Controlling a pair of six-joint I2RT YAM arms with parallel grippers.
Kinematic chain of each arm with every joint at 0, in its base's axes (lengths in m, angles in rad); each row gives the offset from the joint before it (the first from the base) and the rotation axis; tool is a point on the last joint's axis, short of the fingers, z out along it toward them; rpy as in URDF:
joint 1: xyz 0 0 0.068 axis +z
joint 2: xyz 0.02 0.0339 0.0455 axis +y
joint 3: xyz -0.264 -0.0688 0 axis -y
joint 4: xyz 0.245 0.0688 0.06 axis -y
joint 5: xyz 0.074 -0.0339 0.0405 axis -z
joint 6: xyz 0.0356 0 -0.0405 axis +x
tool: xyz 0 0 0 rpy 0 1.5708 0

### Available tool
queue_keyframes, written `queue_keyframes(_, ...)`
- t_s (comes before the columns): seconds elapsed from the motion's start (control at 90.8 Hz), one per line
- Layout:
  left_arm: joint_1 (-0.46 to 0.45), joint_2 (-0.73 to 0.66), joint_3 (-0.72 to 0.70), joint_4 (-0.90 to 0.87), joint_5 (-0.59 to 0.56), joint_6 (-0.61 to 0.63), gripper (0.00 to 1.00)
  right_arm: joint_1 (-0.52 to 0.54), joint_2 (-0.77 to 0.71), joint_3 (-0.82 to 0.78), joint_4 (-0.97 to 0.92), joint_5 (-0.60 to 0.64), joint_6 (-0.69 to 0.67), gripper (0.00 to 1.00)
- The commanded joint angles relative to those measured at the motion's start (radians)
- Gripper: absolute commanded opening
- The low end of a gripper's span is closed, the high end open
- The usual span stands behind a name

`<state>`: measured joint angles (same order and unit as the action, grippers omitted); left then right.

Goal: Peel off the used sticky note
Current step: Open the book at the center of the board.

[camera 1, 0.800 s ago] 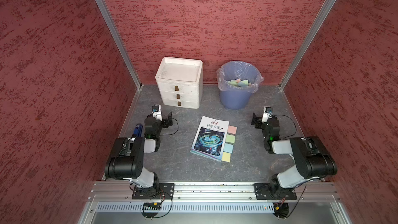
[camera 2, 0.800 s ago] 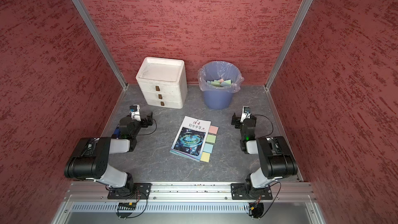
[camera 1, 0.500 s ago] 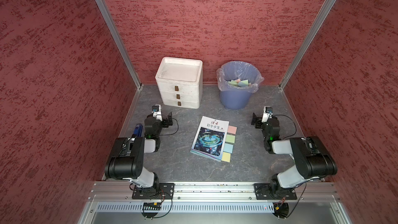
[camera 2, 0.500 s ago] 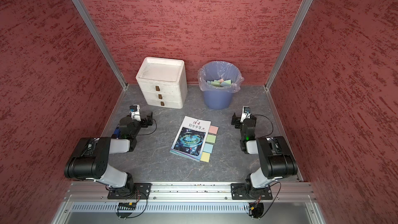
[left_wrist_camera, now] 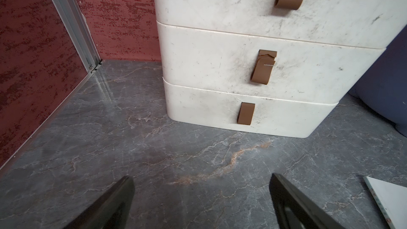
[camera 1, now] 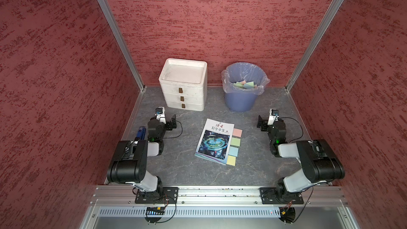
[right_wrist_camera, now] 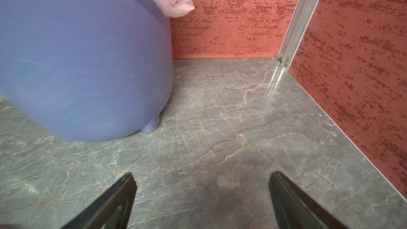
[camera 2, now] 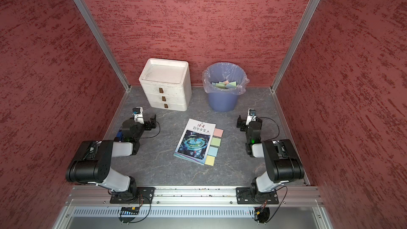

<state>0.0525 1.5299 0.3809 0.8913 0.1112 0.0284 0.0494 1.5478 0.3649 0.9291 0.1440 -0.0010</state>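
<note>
Four sticky notes point(camera 1: 235, 141) stuck along book's point(camera 1: 214, 140) right edge, frame centre, overhanging so we can pinch. Our left claw point(left_wrist_camera: 201, 186), right claw point(right_wrist_camera: 201, 183) both spread, empty, flanking book. Bin point(camera 1: 240, 103) upper centre awaits discards.

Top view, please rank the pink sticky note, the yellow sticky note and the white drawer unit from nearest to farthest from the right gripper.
1. Pink sticky note, at the magazine's far end, closest to the right gripper.
2. Yellow sticky note, at the magazine's near end.
3. White drawer unit, back left, beyond the magazine.
</note>
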Motion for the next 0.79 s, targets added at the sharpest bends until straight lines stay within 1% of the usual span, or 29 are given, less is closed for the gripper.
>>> queue_keyframes(0.0, 0.026, -0.06, 0.018, -0.091, 0.013, -0.039, 1.0, 0.007, -0.079, -0.023, 0.005, 0.067, -0.008, 0.99)
queue_keyframes(0.022, 0.034, -0.087, 0.035, -0.144, 0.011, -0.049, 1.0, 0.026, -0.132, -0.026, -0.015, 0.099, -0.013, 0.99)
queue_keyframes(0.066, 0.054, -0.135, 0.086, -0.271, 0.015, -0.075, 1.0, 0.041, -0.233, -0.007, -0.122, 0.134, 0.017, 0.99)
queue_keyframes(0.11, 0.083, -0.177, 0.139, -0.385, 0.051, -0.083, 1.0, 0.042, -0.326, 0.028, -0.314, 0.174, 0.079, 0.99)
queue_keyframes(0.143, 0.1, -0.197, 0.182, -0.495, 0.084, -0.07, 1.0, 0.041, -0.391, 0.057, -0.411, 0.185, 0.118, 0.99)
queue_keyframes(0.187, 0.116, -0.203, 0.277, -0.674, 0.124, -0.041, 1.0, 0.04, -0.456, 0.105, -0.564, 0.186, 0.17, 0.99)
queue_keyframes(0.22, 0.127, -0.199, 0.338, -0.792, 0.175, -0.023, 1.0, 0.041, -0.499, 0.147, -0.651, 0.189, 0.232, 0.99)
queue_keyframes(0.242, 0.136, -0.196, 0.384, -0.874, 0.214, -0.012, 1.0, 0.041, -0.521, 0.172, -0.737, 0.194, 0.299, 0.98)
queue_keyframes(0.32, 0.152, -0.192, 0.501, -1.084, 0.343, 0.03, 1.0, 0.041, -0.568, 0.258, -0.939, 0.207, 0.467, 0.99)
queue_keyframes(0.342, 0.152, -0.194, 0.527, -1.14, 0.379, 0.049, 1.0, 0.039, -0.577, 0.284, -1.005, 0.192, 0.497, 0.99)
queue_keyframes(0.364, 0.151, -0.198, 0.551, -1.183, 0.417, 0.068, 1.0, 0.039, -0.583, 0.302, -1.05, 0.152, 0.508, 0.99)
queue_keyframes(0.43, 0.142, -0.22, 0.596, -1.294, 0.53, 0.121, 1.0, 0.038, -0.589, 0.33, -1.095, 0.0, 0.495, 0.98)
queue_keyframes(0.463, 0.127, -0.232, 0.608, -1.346, 0.562, 0.15, 1.0, 0.039, -0.583, 0.335, -1.104, -0.091, 0.518, 0.99)
queue_keyframes(0.496, 0.101, -0.241, 0.617, -1.386, 0.567, 0.177, 1.0, 0.042, -0.574, 0.339, -1.116, -0.171, 0.55, 0.98)
queue_keyframes(0.54, 0.047, -0.245, 0.628, -1.45, 0.549, 0.213, 1.0, 0.061, -0.556, 0.34, -1.133, -0.232, 0.591, 0.98)
queue_keyframes(0.584, -0.009, -0.24, 0.638, -1.492, 0.516, 0.245, 1.0, 0.105, -0.542, 0.341, -1.162, -0.235, 0.626, 0.98)
queue_keyframes(0.661, -0.138, -0.216, 0.647, -1.533, 0.468, 0.272, 1.0, 0.202, -0.52, 0.328, -1.186, -0.205, 0.673, 0.99)
queue_keyframes(0.782, -0.279, -0.129, 0.677, -1.539, 0.424, 0.275, 1.0, 0.348, -0.452, 0.331, -1.201, -0.169, 0.738, 0.98)
